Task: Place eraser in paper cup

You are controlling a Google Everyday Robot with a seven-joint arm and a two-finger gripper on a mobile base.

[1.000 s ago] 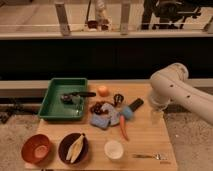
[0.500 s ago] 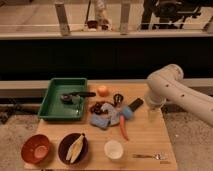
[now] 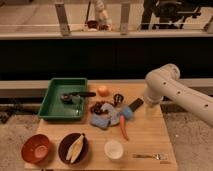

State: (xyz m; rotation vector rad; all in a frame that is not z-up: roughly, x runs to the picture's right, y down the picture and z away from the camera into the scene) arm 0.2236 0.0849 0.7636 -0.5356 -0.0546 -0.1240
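The eraser (image 3: pixel 134 104) is a small black oblong block lying on the wooden table (image 3: pixel 150 135), right of a blue cloth (image 3: pixel 106 119). The paper cup (image 3: pixel 114 149) is small, white and upright near the table's front edge, well in front of the eraser. My white arm comes in from the right and bends down. My gripper (image 3: pixel 151 107) hangs at its end just right of the eraser, low over the table. Nothing shows in its hold.
A green tray (image 3: pixel 52 107) at the left holds a black-handled utensil (image 3: pixel 80 95). An orange fruit (image 3: pixel 102 90), a small dark cup (image 3: pixel 118 98) and a carrot (image 3: pixel 123 126) lie mid-table. At the front stand an orange-brown bowl (image 3: pixel 36 148) and a dark bowl (image 3: pixel 74 147); a fork (image 3: pixel 148 156) lies at the right.
My arm has moved a little to the left and down, bringing the gripper closer to the eraser. The objects on the table have not moved.
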